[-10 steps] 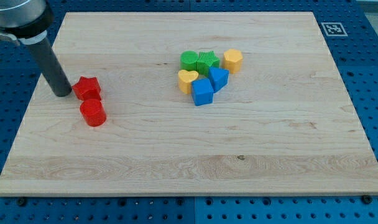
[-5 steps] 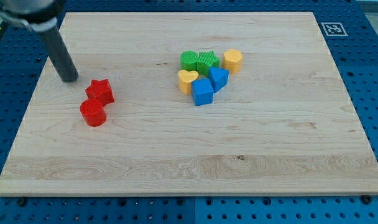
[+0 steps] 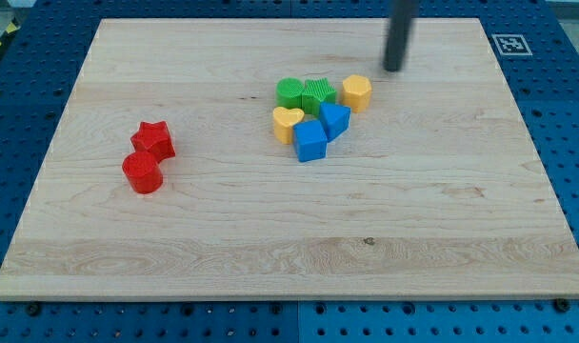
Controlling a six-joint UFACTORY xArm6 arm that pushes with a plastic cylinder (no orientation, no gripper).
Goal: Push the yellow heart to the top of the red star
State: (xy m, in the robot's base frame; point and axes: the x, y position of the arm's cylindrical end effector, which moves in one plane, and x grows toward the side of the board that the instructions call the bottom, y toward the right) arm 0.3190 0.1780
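Note:
The yellow heart (image 3: 288,123) lies near the board's middle, at the left of a cluster of blocks. The red star (image 3: 153,140) lies far to its left, touching a red cylinder (image 3: 142,173) just below it. My tip (image 3: 393,68) is near the view's top, up and to the right of the cluster, close to the yellow hexagon block (image 3: 357,92) and touching no block. It is far from the red star.
The cluster also holds a green cylinder (image 3: 290,92), a green block (image 3: 319,94), a blue triangle-like block (image 3: 334,120) and a blue cube (image 3: 309,141). The wooden board (image 3: 270,248) lies on a blue pegboard; a marker tag (image 3: 509,43) sits at the top right.
My tip has swept from the left side near the red star across to the upper right of the cluster. The red star had shifted right and down against the red cylinder earlier.

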